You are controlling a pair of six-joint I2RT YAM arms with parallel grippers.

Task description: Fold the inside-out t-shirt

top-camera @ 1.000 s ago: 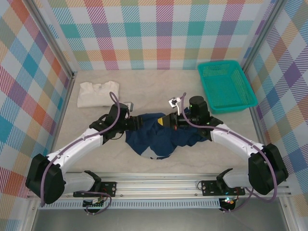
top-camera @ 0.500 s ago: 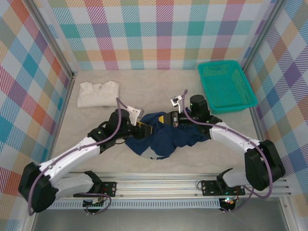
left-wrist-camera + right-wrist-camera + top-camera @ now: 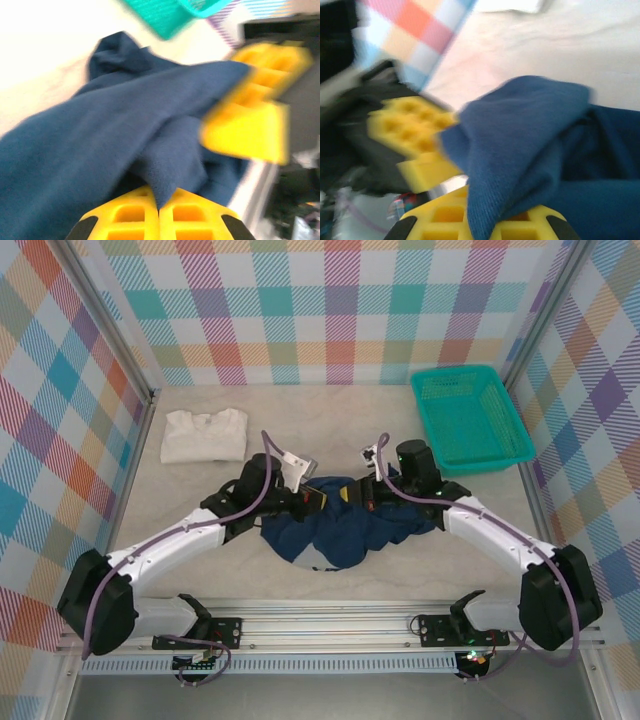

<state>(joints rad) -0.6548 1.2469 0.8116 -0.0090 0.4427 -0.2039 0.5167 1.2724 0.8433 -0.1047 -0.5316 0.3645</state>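
Your table [image 3: 330, 420] is a pale, lightly mottled surface boxed in by plaid walls [image 3: 300, 310], and both arms reach in over it from the near edge: the left arm [image 3: 180, 540] angling up toward the centre, the right arm [image 3: 490, 530] mirroring it from the other side. The navy t-shirt [image 3: 335, 530] lies bunched in the middle of the table between them, rumpled rather than flat, with its upper edge lifted where the two grippers meet it and a pale patch showing at its near edge. The teal basket [image 3: 468, 420] sits at the far right corner, well apart from the t-shirt, and the cream folded shirt [image 3: 205, 435] rests at the far left, also well apart. Your left gripper [image 3: 312, 496] and right gripper [image 3: 352, 493] are close together, facing each other over the top of the cloth. From the left wrist camera, the left gripper [image 3: 159, 220] has its yellow pads pressed together on a fold of the navy t-shirt [image 3: 100, 135] – the cloth drapes away from them toward the right gripper [image 3: 250, 115], whose yellow fingers sit just beyond, blurred, with the teal basket [image 3: 170, 12] behind. From the right wrist camera, the right gripper [image 3: 480, 220] is likewise pinching a fold of the t-shirt [image 3: 535, 150], which runs down between its pads, and the left gripper [image 3: 415, 145] shows just beside that fold, out of focus.
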